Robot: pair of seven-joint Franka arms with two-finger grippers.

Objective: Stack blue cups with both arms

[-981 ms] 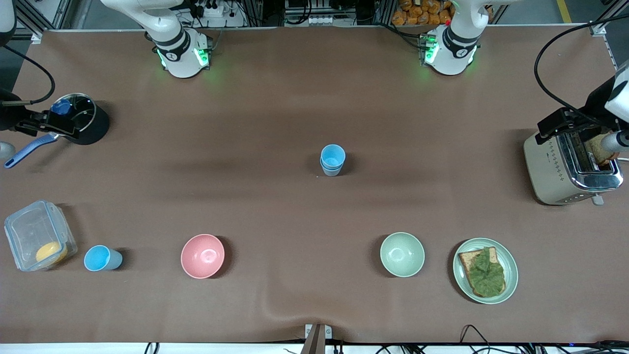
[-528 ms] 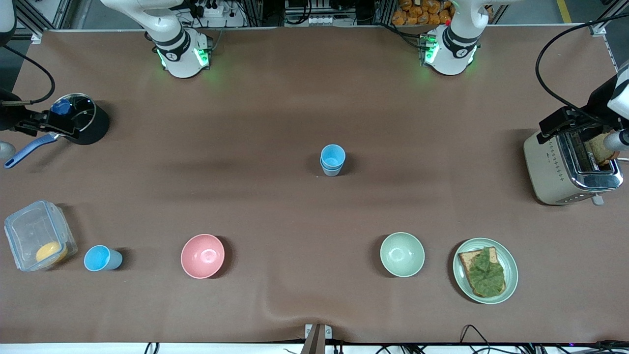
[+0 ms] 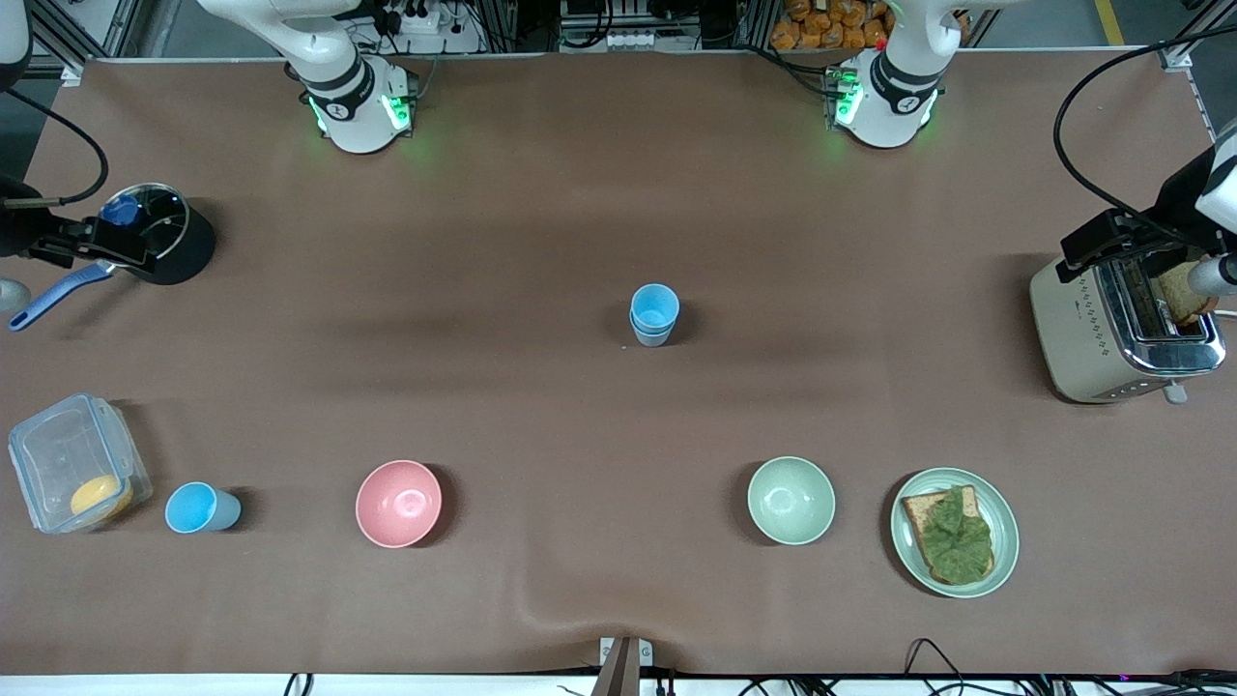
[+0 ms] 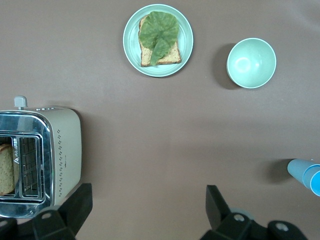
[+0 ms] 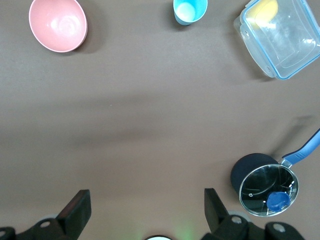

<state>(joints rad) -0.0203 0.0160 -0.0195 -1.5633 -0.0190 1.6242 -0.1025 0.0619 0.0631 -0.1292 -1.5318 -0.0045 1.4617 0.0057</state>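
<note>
Two blue cups (image 3: 654, 312) stand nested one inside the other at the middle of the table; the left wrist view catches them at its edge (image 4: 305, 176). A single blue cup (image 3: 198, 507) stands upright toward the right arm's end, between a clear container and the pink bowl, and shows in the right wrist view too (image 5: 190, 11). My left gripper (image 4: 148, 202) hangs open high over bare table between the toaster and the nested cups. My right gripper (image 5: 146, 205) hangs open high over bare table close to its base. Neither holds anything. The front view shows the arms' bases and both grippers.
Pink bowl (image 3: 398, 503) and pale green bowl (image 3: 791, 500) sit near the front camera. A plate (image 3: 1005, 512) with toast and lettuce lies beside the green bowl. A toaster (image 3: 1121, 329) stands at the left arm's end. A black pot (image 3: 159, 237) and clear container (image 3: 72, 464) are at the right arm's end.
</note>
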